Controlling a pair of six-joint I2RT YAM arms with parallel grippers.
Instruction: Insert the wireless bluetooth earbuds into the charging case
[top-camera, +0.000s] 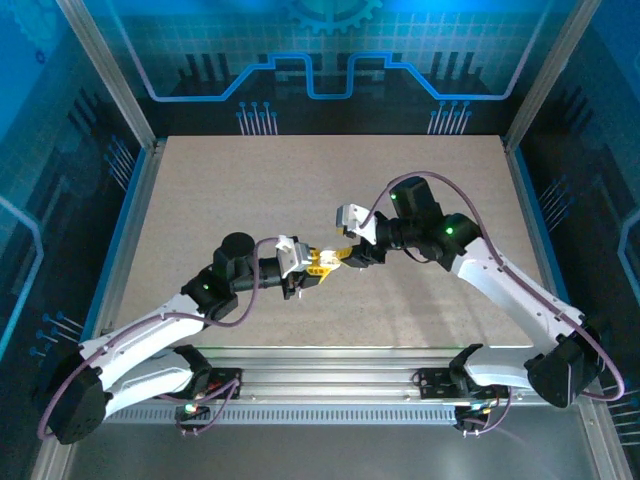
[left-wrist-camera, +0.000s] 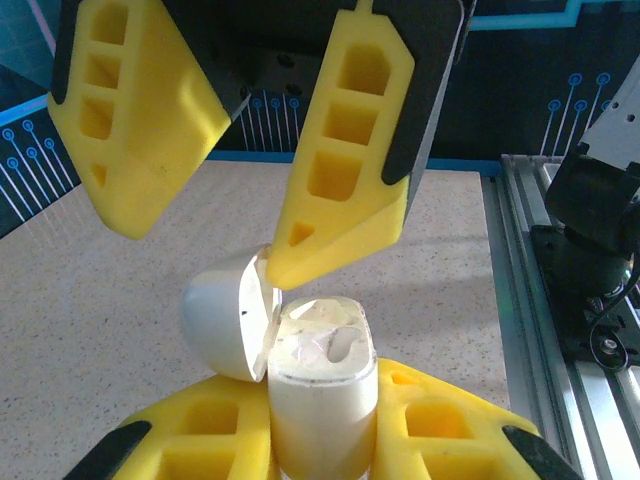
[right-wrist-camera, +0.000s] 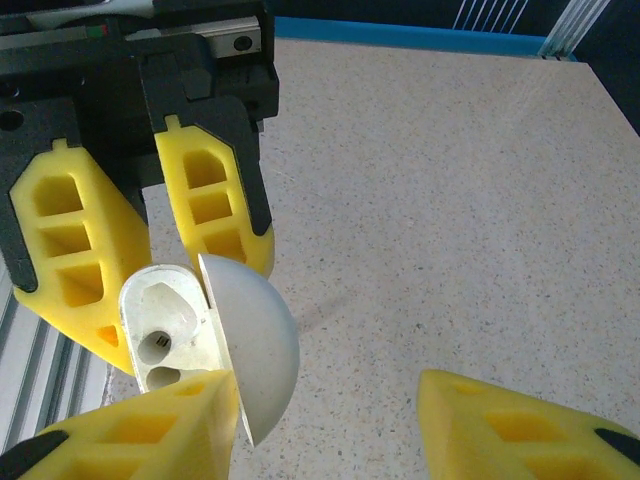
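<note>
Left hand (top-camera: 312, 264) clamps the open charging case (left-wrist-camera: 322, 385); right hand (right-wrist-camera: 330, 410), spread wide, straddles its lid (right-wrist-camera: 258, 345).

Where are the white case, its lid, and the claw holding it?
charging case (left-wrist-camera: 322, 410), left wrist view, body front.
lid (left-wrist-camera: 215, 315), left wrist view, outer shell.
left gripper (right-wrist-camera: 180, 305), right wrist view, between its fingertips.

This is a robotics lab workcell, an enclosed test booth built around a pair of manipulators. A speckled beige worktop (top-camera: 330, 190) sits inside aluminium frame posts (top-camera: 108, 75) and blue wall panels (top-camera: 200, 50) printed with circuit traces, with a gear emblem at the top centre. Along the bottom of the overhead view, a white-and-black left arm (top-camera: 150, 335) and right arm (top-camera: 510, 285), trailing looped cables, are bolted to a slotted aluminium rail (top-camera: 330, 385).
</note>
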